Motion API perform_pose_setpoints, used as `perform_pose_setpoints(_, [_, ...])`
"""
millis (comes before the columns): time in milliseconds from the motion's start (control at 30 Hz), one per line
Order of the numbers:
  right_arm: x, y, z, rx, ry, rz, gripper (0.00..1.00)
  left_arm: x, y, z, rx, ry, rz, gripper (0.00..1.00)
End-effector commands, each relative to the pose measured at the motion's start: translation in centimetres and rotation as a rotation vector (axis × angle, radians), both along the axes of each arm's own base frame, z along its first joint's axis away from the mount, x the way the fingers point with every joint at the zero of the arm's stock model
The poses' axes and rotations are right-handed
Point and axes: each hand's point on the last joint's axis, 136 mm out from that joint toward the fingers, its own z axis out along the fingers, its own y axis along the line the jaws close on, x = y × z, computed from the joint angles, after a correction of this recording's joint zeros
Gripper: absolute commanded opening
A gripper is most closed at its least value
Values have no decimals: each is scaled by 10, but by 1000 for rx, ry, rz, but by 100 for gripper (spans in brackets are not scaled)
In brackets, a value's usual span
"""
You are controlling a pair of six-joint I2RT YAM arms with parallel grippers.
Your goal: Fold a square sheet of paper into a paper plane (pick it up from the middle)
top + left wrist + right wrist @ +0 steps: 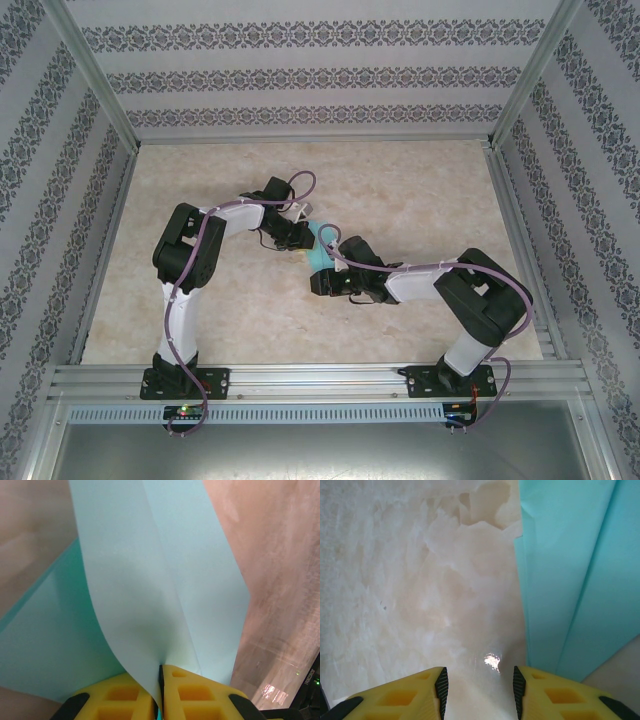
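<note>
Left tool [160,676]: yellow fingers [120,700] are closed tight on the thin teal-blue paper sheet [165,580]. The sheet is pinched at a crease, with two layers fanning away from the pinch. Right tool [479,682]: jaws are held partly open and nothing is gripped. The pale marbled surface [410,580] is seen between them, and a folded part of the sheet is seen just beside one finger. From above, the sheet is located near the middle of the surface, between both tools and well apart from all four edges.
</note>
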Motion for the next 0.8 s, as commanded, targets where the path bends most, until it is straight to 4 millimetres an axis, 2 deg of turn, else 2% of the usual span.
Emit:
perform_pose_setpoints(0, [-53,-24,-42,-127,209,39,42,2,23,-33,124,18,23,14])
perform_pose_setpoints(167, [-53,-23,-48,-134,225,41,42,5,19,-21,100,5,30,16])
perform_pose_setpoints(467, [-52,-28,-54,-177,229,34,42,20,12,18,59,-57,40,21])
perform_pose_setpoints(767, [-50,-29,-57,-193,233,34,41,37,15,43,101,-119,47,26])
